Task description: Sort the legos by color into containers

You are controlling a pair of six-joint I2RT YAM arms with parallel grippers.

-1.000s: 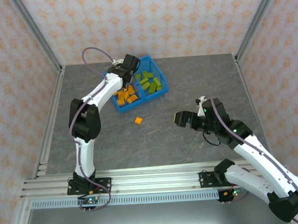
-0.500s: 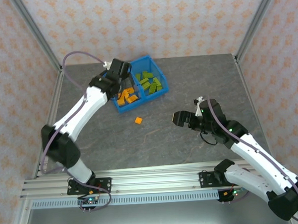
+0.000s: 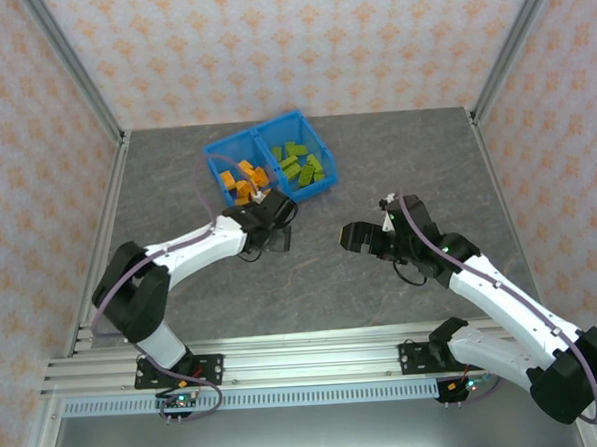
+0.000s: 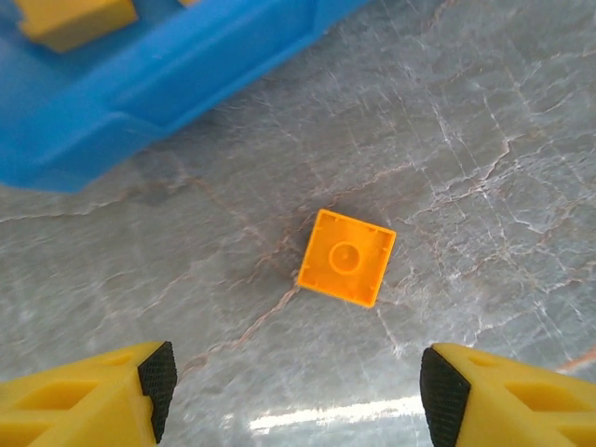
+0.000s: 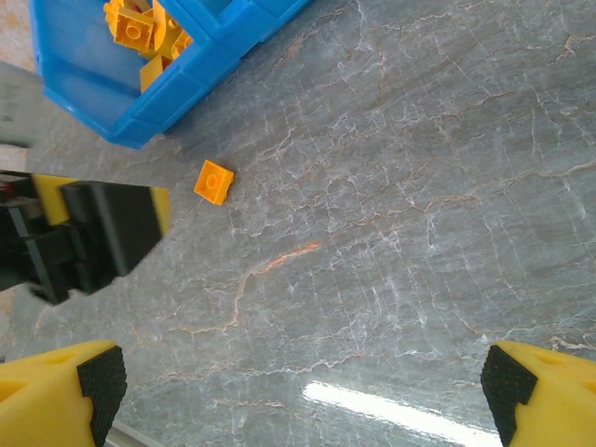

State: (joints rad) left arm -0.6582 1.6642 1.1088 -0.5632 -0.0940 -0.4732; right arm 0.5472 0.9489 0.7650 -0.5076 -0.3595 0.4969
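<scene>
A loose orange brick (image 4: 345,258) lies flat on the grey table (image 3: 395,158), just off the near wall of the blue bin (image 3: 218,153) but not touching it. The brick is square, so it has no long axis. In the left wrist view its edges sit at a slight slant to the frame, and a single round ring on its upper face points up. The left gripper (image 4: 298,386) hangs above it with its jaws apart. One black-padded fingertip (image 4: 156,372) stands on each side low in the frame, and the brick lies ahead of the gap, closer to the right-hand tip.

From above, the left gripper (image 3: 277,237) sits over that patch of table near the bin's near corner. The bin's long axis runs from left up towards the right. Its left compartment (image 3: 224,187) holds orange bricks (image 3: 242,178) and its right compartment (image 3: 322,152) holds green bricks (image 3: 300,163).

The right wrist view looks across from the other side. There the loose brick (image 5: 213,181) lies between the bin (image 5: 140,112) and the left gripper (image 5: 93,237), near the gripper's yellow-edged finger but apart from it.

The right gripper (image 3: 354,236) hovers over bare table, well apart from the brick and pointing towards the left arm. Its jaws are wide apart with nothing between them (image 5: 303,386).
</scene>
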